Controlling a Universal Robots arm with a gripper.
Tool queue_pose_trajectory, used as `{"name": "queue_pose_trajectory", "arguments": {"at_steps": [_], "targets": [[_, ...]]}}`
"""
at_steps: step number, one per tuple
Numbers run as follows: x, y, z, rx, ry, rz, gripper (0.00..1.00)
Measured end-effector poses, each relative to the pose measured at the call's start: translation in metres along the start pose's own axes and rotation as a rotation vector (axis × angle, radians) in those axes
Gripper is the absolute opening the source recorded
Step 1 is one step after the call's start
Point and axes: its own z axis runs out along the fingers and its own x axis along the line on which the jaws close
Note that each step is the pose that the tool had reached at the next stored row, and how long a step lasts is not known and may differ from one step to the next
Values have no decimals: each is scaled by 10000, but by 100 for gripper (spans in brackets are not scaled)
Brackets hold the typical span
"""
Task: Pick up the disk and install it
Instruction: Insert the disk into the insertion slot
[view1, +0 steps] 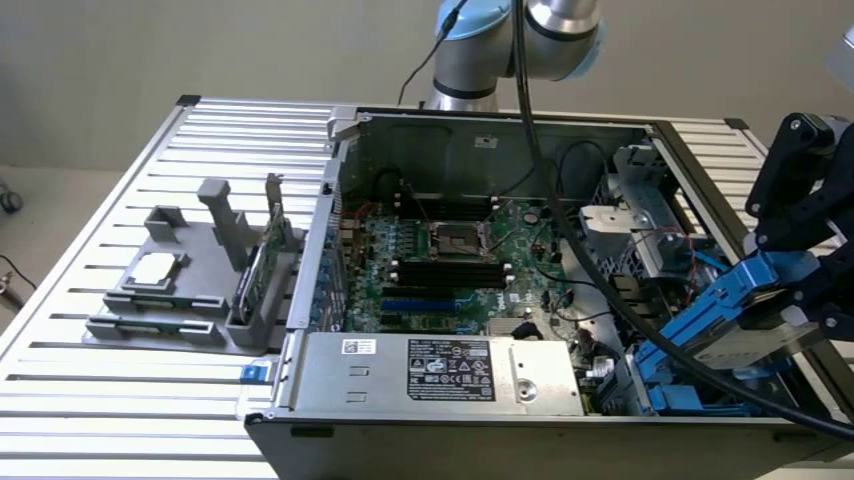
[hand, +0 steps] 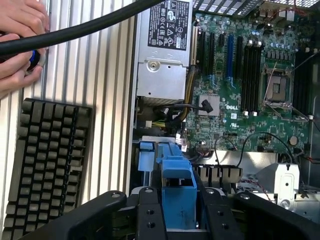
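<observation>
The disk (view1: 731, 318), a silver-grey drive in a blue plastic carrier, hangs tilted over the open computer case (view1: 334, 200), at the exterior view's right. My gripper (view1: 790, 300) is shut on it, its black fingers clamping the carrier from both sides. In the wrist view the blue carrier of the disk (hand: 178, 192) sits between my gripper's (hand: 177, 212) black fingers (hand: 149, 210). Just below the disk, blue caddies of the drive bay (view1: 667, 392) stand in the case's near corner.
The case holds a green motherboard (view1: 441, 250) and a silver power supply (view1: 441, 365). A grey fixture (view1: 200, 300) with a small square chip (view1: 154, 267) stands on the slatted table at the exterior view's left. The wrist view shows a black keyboard (hand: 47, 165), a person's hands (hand: 20, 30) and a thick black cable (hand: 75, 30).
</observation>
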Motion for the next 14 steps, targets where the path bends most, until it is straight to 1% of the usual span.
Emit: {"name": "queue_pose_trajectory", "arguments": {"at_steps": [5,14], "targets": [[4,-10,6,0,-1,0,33],[17,-21,86,-16,-2,2,33]]}}
